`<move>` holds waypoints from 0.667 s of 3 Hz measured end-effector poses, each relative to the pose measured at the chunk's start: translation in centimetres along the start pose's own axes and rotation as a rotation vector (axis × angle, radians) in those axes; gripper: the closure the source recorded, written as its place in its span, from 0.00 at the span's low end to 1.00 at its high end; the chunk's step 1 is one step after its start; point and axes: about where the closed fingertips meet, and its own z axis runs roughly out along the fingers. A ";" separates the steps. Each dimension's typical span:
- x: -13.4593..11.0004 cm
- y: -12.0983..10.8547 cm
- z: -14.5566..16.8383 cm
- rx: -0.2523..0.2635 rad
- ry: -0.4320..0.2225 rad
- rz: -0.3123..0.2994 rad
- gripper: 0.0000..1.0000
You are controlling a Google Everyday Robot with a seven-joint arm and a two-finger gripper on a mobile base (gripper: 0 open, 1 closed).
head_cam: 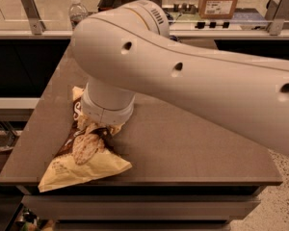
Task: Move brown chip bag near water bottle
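The brown chip bag (84,155) lies on the left front part of the grey table (183,148). Its cream-yellow end points to the front edge and its dark middle shows pictured chips. My gripper (100,125) is hidden under the white wrist, which stands right over the bag's middle. The water bottle (77,11), clear with a white cap, stands on the counter beyond the table's far left corner, well behind the bag.
My big white arm (197,76) crosses the view from the right and hides much of the table's middle. A cardboard box (219,0) and metal railing posts (31,11) are on the counter behind. Speckled floor (279,206) shows at lower right.
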 end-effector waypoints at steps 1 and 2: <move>0.0 0.0 0.0 0.000 0.000 0.000 1.00; 0.0 0.0 0.0 0.000 0.000 0.000 1.00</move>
